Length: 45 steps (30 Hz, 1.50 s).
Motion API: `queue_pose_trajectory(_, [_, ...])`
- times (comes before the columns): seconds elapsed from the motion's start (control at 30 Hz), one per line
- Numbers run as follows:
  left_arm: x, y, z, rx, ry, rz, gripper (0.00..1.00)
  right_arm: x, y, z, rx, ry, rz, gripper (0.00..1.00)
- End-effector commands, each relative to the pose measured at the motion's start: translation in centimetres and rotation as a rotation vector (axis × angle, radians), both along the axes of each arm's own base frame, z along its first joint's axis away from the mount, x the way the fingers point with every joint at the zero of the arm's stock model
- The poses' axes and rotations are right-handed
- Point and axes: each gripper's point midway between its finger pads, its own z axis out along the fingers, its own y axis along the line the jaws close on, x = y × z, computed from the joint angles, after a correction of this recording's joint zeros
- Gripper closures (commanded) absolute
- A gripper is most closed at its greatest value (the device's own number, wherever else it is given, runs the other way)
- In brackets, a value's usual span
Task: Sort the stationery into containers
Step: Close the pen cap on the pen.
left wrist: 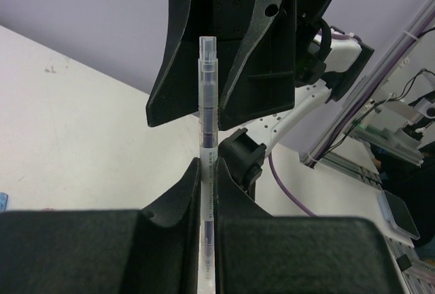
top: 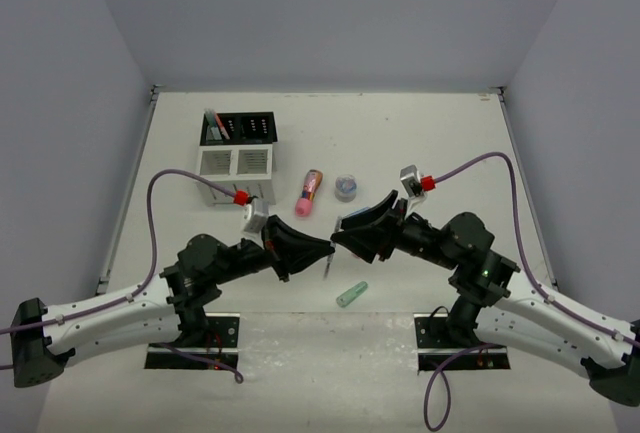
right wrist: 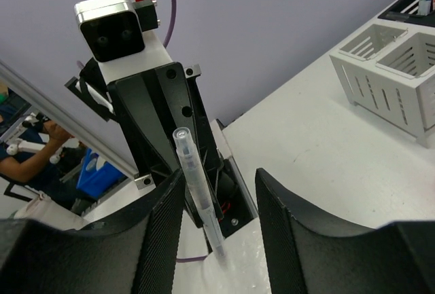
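Note:
A thin clear pen with a dark core stands upright between the fingers of my left gripper, which is shut on its lower half. In the top view both grippers meet over the table's middle, left gripper and right gripper tip to tip, with the pen hanging below. My right gripper stands open around the pen; the pen is close to one finger, with a wide gap to the other. The containers, a black rack joined to a white box, sit far left.
A pink patterned tube and a small grey-blue roll lie right of the white box. A green capsule lies near the front between the arm bases. Pens stand in the rack's left end. The white box shows in the right wrist view.

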Motion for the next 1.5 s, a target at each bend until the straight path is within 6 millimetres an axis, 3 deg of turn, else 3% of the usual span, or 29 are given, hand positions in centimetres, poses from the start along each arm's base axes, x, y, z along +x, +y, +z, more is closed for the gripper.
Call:
queue_pose_trajectory(0.0, [-0.3,0.1,2.0,-0.059,-0.048,-0.010,1.00,-1.0,0.4,1.9,0.039,-0.031,0.057,0.54])
queue_pose_trajectory(0.1, [0.0,0.4,2.3,-0.065,-0.046,0.011,1.00,-1.2,0.4,1.8,0.040,-0.033,0.064,0.62])
queue_pose_trajectory(0.27, [0.1,0.4,2.7,-0.073,-0.037,0.020,1.00,-1.1,0.5,1.5,0.034,-0.029,0.065,0.91])
queue_pose_trajectory(0.37, [0.4,0.3,2.7,-0.070,-0.021,0.030,1.00,-1.2,0.7,1.5,0.035,-0.028,0.070,0.98])
queue_pose_trajectory(0.4, [0.5,0.2,2.6,-0.067,-0.013,0.032,0.93,-1.1,0.7,1.6,0.037,-0.029,0.065,1.00])
queue_pose_trajectory(0.43, [0.6,-0.1,2.3,-0.055,-0.002,0.027,0.72,-1.0,0.6,1.6,0.038,-0.031,0.059,1.00])
queue_pose_trajectory(0.47, [0.6,-0.4,2.1,-0.047,0.006,0.022,0.63,-0.9,0.5,1.7,0.041,-0.033,0.049,1.00])
queue_pose_trajectory(0.57, [0.3,-1.3,1.2,-0.016,0.027,-0.016,0.48,-0.5,0.0,2.2,0.051,-0.049,0.017,1.00])
queue_pose_trajectory(0.63, [0.0,-1.8,0.6,-0.004,0.033,-0.042,0.52,-0.4,-0.3,2.6,0.054,-0.062,0.001,1.00])
queue_pose_trajectory(0.77, [-0.2,-2.4,-0.2,0.001,0.051,-0.071,0.90,-0.2,-0.6,3.3,0.055,-0.076,-0.019,1.00])
queue_pose_trajectory(0.83, [-0.2,-2.4,-0.2,-0.001,0.051,-0.067,0.99,-0.2,-0.6,3.2,0.050,-0.076,-0.019,1.00])
queue_pose_trajectory(0.93, [0.0,-2.0,0.2,-0.015,0.042,-0.052,1.00,-0.3,-0.6,2.9,0.046,-0.072,-0.015,1.00])
queue_pose_trajectory(0.97, [0.0,-1.8,0.5,-0.020,0.037,-0.044,1.00,-0.4,-0.6,2.8,0.044,-0.072,-0.011,0.98])
queue_pose_trajectory(1.0, [0.0,-1.6,0.7,-0.024,0.031,-0.038,1.00,-0.4,-0.5,2.7,0.042,-0.073,-0.005,0.86])
queue_pose_trajectory(1.07, [0.2,-1.4,0.8,-0.018,0.019,-0.027,1.00,-0.6,-0.5,2.7,0.041,-0.081,0.006,0.52])
queue_pose_trajectory(1.17, [-0.1,-1.6,0.4,0.008,0.009,-0.043,1.00,-0.5,-0.7,3.0,0.023,-0.096,-0.007,0.13])
queue_pose_trajectory(1.2, [-0.2,-1.6,0.4,0.010,0.002,-0.052,1.00,-0.4,-0.9,3.5,0.019,-0.104,-0.015,0.06])
queue_pose_trajectory(1.3, [-0.8,-1.8,0.1,0.008,-0.009,-0.087,1.00,0.2,-1.5,4.6,0.003,-0.119,-0.062,0.02])
queue_pose_trajectory(1.47, [-1.3,-2.3,-0.6,0.021,-0.010,-0.126,1.00,0.4,-2.3,6.7,-0.006,-0.145,-0.098,0.08])
